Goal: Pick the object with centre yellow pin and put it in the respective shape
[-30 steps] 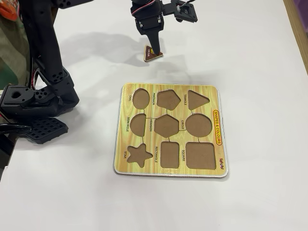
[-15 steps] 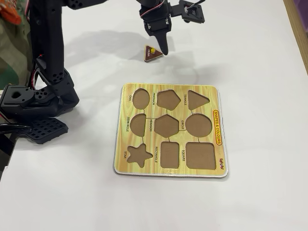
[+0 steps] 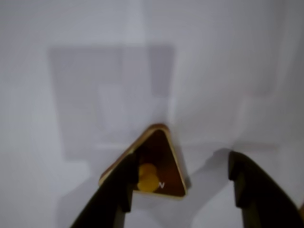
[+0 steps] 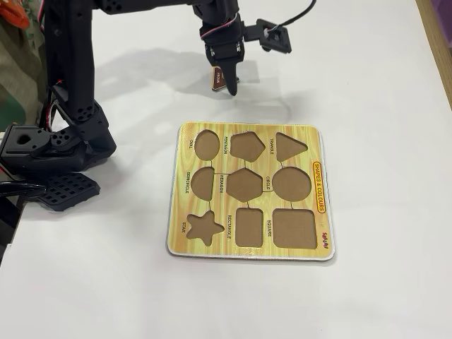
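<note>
On a white table (image 4: 367,85), claw (image 3: 183,183) open over the brown triangle (image 3: 159,156), yellow puzzle board (image 4: 321,152) nearby.

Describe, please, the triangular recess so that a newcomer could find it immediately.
On the white table lies a yellow puzzle board. The triangle recess sits in its far right corner in the fixed view, beside the pentagon recess; it alone has three sides.

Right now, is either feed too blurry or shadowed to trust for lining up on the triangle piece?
Wrist view: soft and out of focus; the triangle piece is recognisable, its lettering unreadable, with grey shadows on the table. Fixed view: sharp, evenly lit; board labels are legible, and the arm casts a soft shadow near the gripper.
</note>
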